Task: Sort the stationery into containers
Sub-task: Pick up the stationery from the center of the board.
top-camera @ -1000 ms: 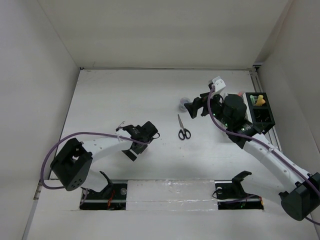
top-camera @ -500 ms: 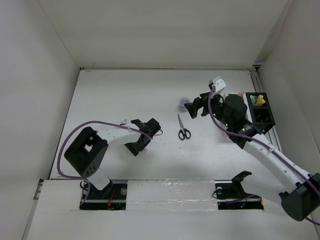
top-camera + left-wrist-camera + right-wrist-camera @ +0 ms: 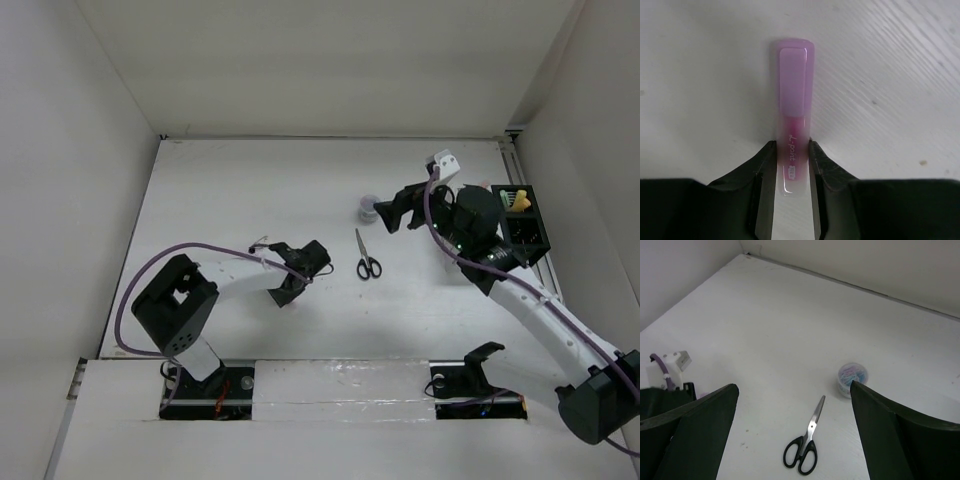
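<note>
Three pieces are out on the table [image 3: 240, 190] by our count: the purple highlighter [image 3: 792, 90], the black-handled scissors [image 3: 367, 258] and the small round tub [image 3: 368, 208]. Yellow and green highlighters [image 3: 516, 200] already poke out of the black mesh box [image 3: 544, 230] at the right edge, so we judge part of the sort done. A white box we cannot make out.

Left gripper [image 3: 791, 147] is down on the purple highlighter, its fingers [image 3: 765, 167] pressed against both sides of the barrel's near end, the marker lying flat on the table in front of the left arm. Right gripper [image 3: 392, 212] hangs above the tub and scissors, fingers spread wide, holding nothing.

We reckon lifting and carrying the highlighter to a box comes next, then scissors and tub.
</note>
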{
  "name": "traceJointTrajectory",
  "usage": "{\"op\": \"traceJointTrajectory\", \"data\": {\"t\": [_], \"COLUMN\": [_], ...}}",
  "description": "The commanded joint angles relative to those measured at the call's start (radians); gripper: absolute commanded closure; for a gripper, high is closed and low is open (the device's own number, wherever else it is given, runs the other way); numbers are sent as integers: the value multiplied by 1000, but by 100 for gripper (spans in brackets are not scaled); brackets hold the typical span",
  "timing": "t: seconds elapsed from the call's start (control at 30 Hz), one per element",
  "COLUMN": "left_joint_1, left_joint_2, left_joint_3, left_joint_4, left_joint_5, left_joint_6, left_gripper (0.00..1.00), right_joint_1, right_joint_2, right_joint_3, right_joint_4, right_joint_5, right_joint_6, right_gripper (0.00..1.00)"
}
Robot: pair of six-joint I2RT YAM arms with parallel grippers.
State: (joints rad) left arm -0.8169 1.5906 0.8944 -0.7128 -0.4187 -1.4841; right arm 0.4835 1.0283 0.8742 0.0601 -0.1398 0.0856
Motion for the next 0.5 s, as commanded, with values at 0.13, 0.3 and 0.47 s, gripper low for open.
{"op": "traceJointTrajectory", "data": {"t": [0.13, 0.3, 0.47], "left_joint_1": [-254, -376, -377], "left_joint_2": [-87, -214, -366], "left_joint_3": [219, 235, 150], "left_joint_4": [-11, 137, 472], "left_joint_5": [-335, -457, -350], "left_joint_6": [243, 554, 847], "left_gripper": [100, 100, 100], "right_joint_1": [-218, -194, -109], "right_joint_2": [45, 46, -17], "right_joint_3": [-43, -86, -95], "right_joint_4": [127, 282, 319], "right_joint_5": [-263, -402, -370], "right_joint_6": [204, 292, 373], "right_gripper": [2, 4, 4]}}
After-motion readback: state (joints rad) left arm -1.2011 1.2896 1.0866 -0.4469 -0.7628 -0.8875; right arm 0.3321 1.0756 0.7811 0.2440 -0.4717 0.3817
